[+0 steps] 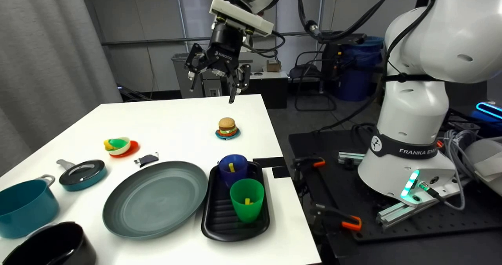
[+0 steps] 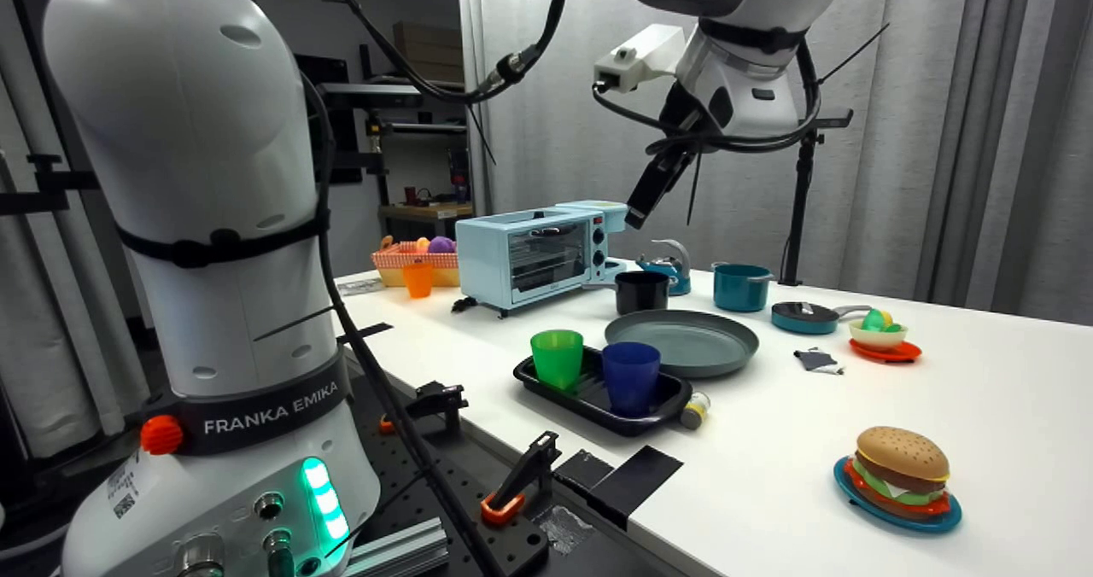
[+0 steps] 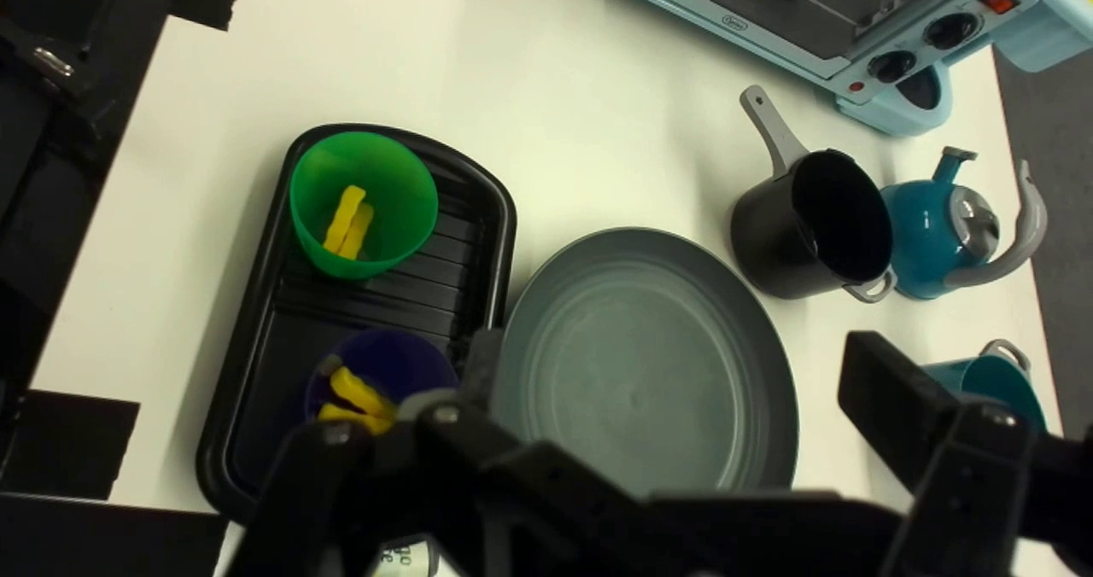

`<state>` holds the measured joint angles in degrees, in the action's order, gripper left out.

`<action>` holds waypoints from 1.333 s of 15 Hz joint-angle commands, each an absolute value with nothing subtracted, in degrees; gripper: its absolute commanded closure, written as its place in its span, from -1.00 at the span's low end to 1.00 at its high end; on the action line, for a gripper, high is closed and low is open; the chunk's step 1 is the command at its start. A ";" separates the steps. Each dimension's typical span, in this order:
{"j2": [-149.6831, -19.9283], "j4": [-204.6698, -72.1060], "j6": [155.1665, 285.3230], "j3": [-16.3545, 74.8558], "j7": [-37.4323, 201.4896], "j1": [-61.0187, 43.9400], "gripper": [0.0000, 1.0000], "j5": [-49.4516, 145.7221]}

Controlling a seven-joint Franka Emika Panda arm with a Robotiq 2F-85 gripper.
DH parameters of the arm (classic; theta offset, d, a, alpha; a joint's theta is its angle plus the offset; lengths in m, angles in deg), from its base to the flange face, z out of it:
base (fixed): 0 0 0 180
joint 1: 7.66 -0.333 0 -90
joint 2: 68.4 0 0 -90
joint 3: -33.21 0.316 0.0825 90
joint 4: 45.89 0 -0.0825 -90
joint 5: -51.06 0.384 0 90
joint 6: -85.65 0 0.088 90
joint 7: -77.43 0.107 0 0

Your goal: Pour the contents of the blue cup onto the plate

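What I fear most is the narrow room around the blue cup (image 2: 631, 381). The green cup (image 2: 557, 359) stands just beside it in the same black tray (image 1: 221, 218), so if I come down slightly off, one side of the hand (image 1: 212, 90) could push the green cup over, or land on the blue rim and tip out the yellow sticks (image 3: 363, 393). The green cup holds similar sticks too, so taking the wrong cup is possible. The plate (image 3: 636, 389) lies just beside the tray, and its edge may be struck too. At the pouring, if I turn too quickly or from too high, I think some sticks would jump onto the bench (image 1: 176, 124).

At present the hand is spread wide, holds nothing, and hangs high over the bench. The blue cup stands upright in the tray, below the hand and well apart from it. In the wrist view it appears to the left and low, partly covered by the hand, while the plate shows in the opening; so I should shift sideways before descending.
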<state>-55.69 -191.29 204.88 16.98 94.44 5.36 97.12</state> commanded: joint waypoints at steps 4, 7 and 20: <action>-55.59 -191.14 204.75 18.04 94.37 6.45 -1.00 97.73; -56.59 -190.28 203.57 17.80 93.83 6.25 -1.00 98.29; -67.90 -186.82 199.03 15.80 94.45 8.71 -1.00 94.61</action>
